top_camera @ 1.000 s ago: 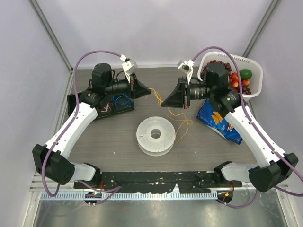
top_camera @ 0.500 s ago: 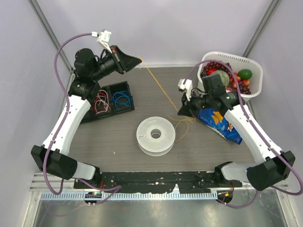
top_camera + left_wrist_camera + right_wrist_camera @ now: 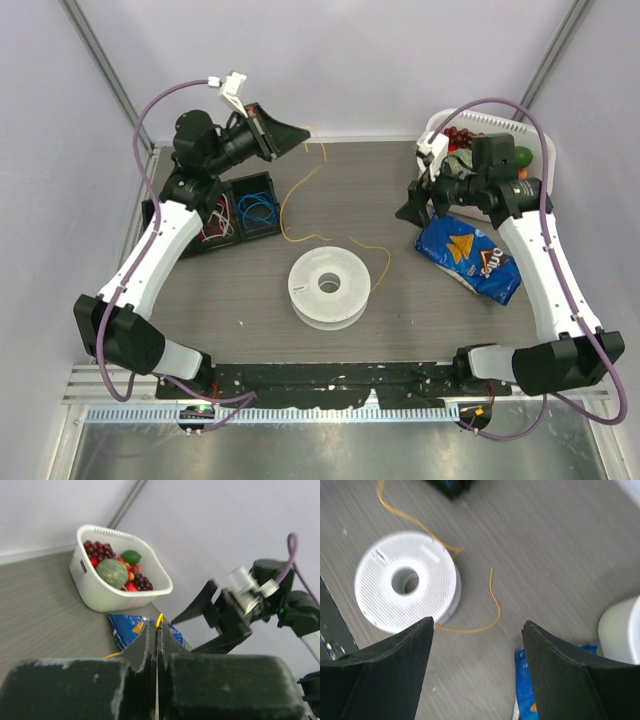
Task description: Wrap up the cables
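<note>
Near the bench's middle, the cable (image 3: 465,630) now lies slack beside the white spool (image 3: 329,287). Your right end effector (image 3: 478,622) has just released it. At the far edge the left end effector (image 3: 157,626) stays clenched on one end, so wrapping waits for a new grasp.

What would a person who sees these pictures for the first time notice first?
The white spool lies flat mid-table, and a thin yellow cable runs from beside it up to the raised left gripper, shut on it. The right gripper hangs open and empty beside a blue snack bag, near a white fruit basket at the far right.
</note>
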You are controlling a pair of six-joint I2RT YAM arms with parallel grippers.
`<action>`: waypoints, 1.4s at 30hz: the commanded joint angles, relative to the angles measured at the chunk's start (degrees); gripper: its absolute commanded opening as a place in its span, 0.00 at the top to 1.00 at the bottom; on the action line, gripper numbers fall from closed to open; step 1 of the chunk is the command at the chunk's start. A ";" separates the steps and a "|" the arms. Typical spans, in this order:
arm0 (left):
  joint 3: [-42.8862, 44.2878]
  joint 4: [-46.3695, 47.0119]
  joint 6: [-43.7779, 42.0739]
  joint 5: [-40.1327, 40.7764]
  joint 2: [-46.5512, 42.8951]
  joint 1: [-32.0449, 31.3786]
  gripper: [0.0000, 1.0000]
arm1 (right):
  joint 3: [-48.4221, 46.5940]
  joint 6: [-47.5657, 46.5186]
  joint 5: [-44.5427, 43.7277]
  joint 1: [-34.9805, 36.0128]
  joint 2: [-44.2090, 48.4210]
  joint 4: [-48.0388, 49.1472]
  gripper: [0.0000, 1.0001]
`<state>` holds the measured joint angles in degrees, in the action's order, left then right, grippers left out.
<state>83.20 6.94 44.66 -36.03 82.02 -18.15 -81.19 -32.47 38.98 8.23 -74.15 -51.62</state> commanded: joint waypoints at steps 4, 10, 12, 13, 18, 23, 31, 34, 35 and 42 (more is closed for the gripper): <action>-2.95 2.11 -5.64 -0.53 -3.53 -5.75 1.00 | -3.28 21.46 4.90 7.49 6.21 27.22 0.23; -4.71 2.11 -9.76 -0.09 -5.11 -11.28 1.00 | 3.92 28.77 -7.51 16.46 8.67 46.58 0.24; -4.71 2.29 -10.30 0.00 -5.20 -12.69 1.00 | 5.33 28.25 -8.31 17.60 8.32 48.27 0.24; -4.45 2.38 -10.39 0.00 -5.03 -13.13 1.00 | 5.77 28.16 -7.70 17.78 7.97 48.62 0.24; -4.27 3.87 -8.46 2.27 -4.76 -13.75 1.00 | 10.16 26.76 -4.09 19.36 9.46 51.26 0.32; -4.80 6.50 -4.68 3.77 -4.50 -14.01 1.00 | 12.89 25.79 -6.11 21.04 10.43 55.13 0.40; -6.12 7.12 -3.88 7.11 -4.59 -14.19 1.00 | 13.69 25.00 -9.10 22.88 9.81 57.68 0.45; -6.21 7.12 -3.36 8.95 -4.67 -14.28 1.00 | 13.16 23.77 -10.41 23.59 9.29 57.59 0.47; -6.21 7.12 -3.10 9.48 -4.67 -14.28 1.00 | 13.25 23.42 -11.11 24.11 9.11 57.50 0.48; -5.59 5.98 -2.65 10.45 -4.76 -14.54 1.00 | 12.81 18.15 -19.20 26.40 8.41 56.63 0.50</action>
<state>76.99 10.55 41.67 -27.44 78.78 -32.25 -67.55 -10.28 26.00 33.54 -65.63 2.37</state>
